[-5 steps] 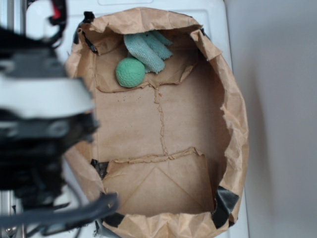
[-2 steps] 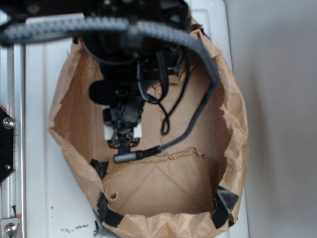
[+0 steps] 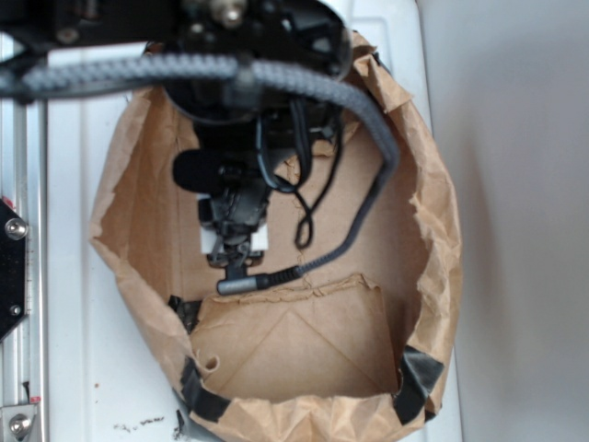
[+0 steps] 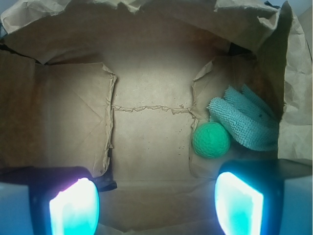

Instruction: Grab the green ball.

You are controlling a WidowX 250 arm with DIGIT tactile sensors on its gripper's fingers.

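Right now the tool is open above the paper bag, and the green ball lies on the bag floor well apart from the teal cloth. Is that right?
Not quite. The green ball is not apart from the teal cloth; it lies right against it, by the wrist view. The rest holds: the tool is open above the paper bag, with the ball on the bag floor.
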